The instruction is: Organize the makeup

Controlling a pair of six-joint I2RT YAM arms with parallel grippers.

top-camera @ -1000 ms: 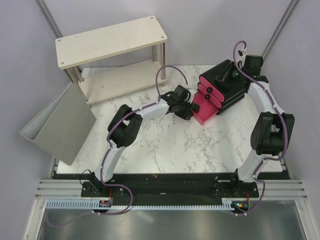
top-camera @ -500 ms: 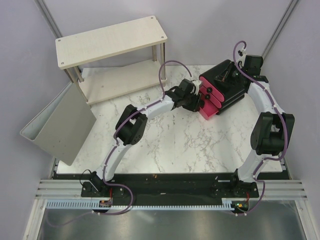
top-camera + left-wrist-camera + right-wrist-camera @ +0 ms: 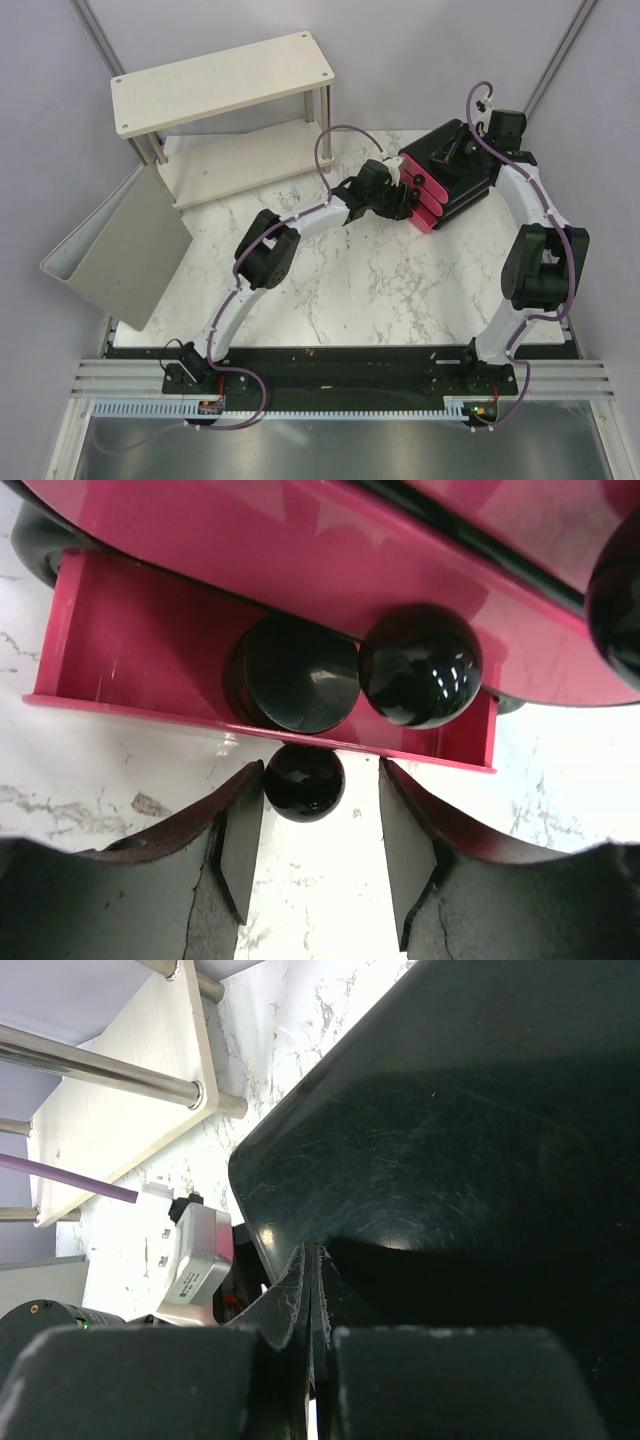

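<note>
**Lowest pink drawer pushed almost shut; left claw open about its knob.**

Left to right: the grey bin and the wooden shelf (image 3: 220, 80) stand as before. The left arm reaches further toward the black box (image 3: 465, 180) than a second ago. The lowest drawer (image 3: 130, 650), then drawn well out, now shows only a narrow opening. The left claw (image 3: 322, 785) stands wide, one finger on either side of the drawer's black knob (image 3: 303, 780); whether the fingers touch it cannot be told. The round black jar (image 3: 290, 675) lies inside that drawer, just behind its front and straight beyond the knob, ahead of the claw and not held. The right claw (image 3: 312, 1280) rests unmoved on the box top, fingers pressed together.
</note>
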